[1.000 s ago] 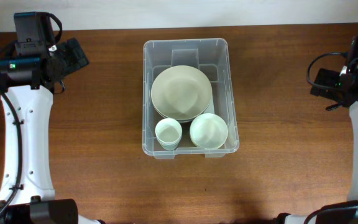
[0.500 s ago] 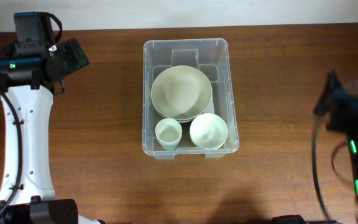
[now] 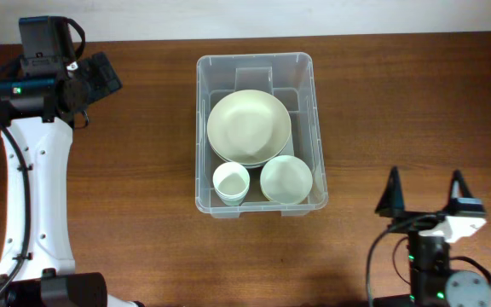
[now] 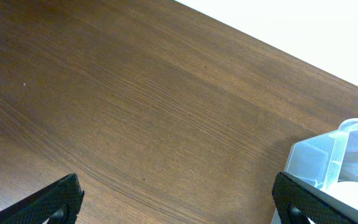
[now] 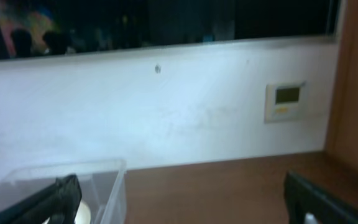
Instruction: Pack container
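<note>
pointing at the far wall [image 5: 166, 112] — right end effector [image 3: 424, 173], spread wide apart.

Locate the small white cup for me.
In the overhead view, the small white cup stands inside the large clear plastic container, at its near-left corner, beside the round white bowl.

Wooden table [image 3: 143, 170], dark brown grain. Stack of pale plates [image 3: 249, 128]. White bowl [image 3: 286, 179], just beside the stack at its 5 o'clock. White cup [image 3: 231, 182], at the bowl's 9 o'clock. White wall [image 5: 166, 118], bearing a small display panel [image 5: 281, 102].
</note>
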You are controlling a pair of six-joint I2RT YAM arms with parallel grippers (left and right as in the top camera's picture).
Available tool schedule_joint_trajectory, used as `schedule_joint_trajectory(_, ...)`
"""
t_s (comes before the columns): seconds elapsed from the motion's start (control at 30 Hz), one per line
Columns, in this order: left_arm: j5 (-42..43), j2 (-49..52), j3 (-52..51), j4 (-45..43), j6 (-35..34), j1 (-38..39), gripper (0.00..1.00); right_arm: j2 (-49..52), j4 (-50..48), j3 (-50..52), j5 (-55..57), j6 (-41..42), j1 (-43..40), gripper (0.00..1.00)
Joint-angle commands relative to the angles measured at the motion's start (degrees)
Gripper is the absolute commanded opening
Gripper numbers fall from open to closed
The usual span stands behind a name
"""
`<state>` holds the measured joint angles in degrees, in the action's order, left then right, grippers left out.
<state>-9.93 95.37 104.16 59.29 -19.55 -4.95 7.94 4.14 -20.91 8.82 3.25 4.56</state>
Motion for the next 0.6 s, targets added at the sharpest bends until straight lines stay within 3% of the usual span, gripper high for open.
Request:
schedule_joint_trajectory(0.0, -0.4, -0.1, 0.9, 0.0, -0.3, -0.1, 0.99, -1.2, -6.9, 7.3, -1.0, 2.8, 0.2, 0.99)
schedule_joint_trajectory(0.17, -0.4, -0.1, 0.9, 0.0, -0.3, -0.1, 0.99, -2.2, -15.7, 14.9, -1.1, 3.7, 0.2, 0.99)
schedule_joint_trajectory(0.57, -0.4, -0.1, 0.9, 0.0, -0.3, -0.1, 0.99, -7.8, -11.9, 18.9, -1.1, 3.7, 0.2, 0.99)
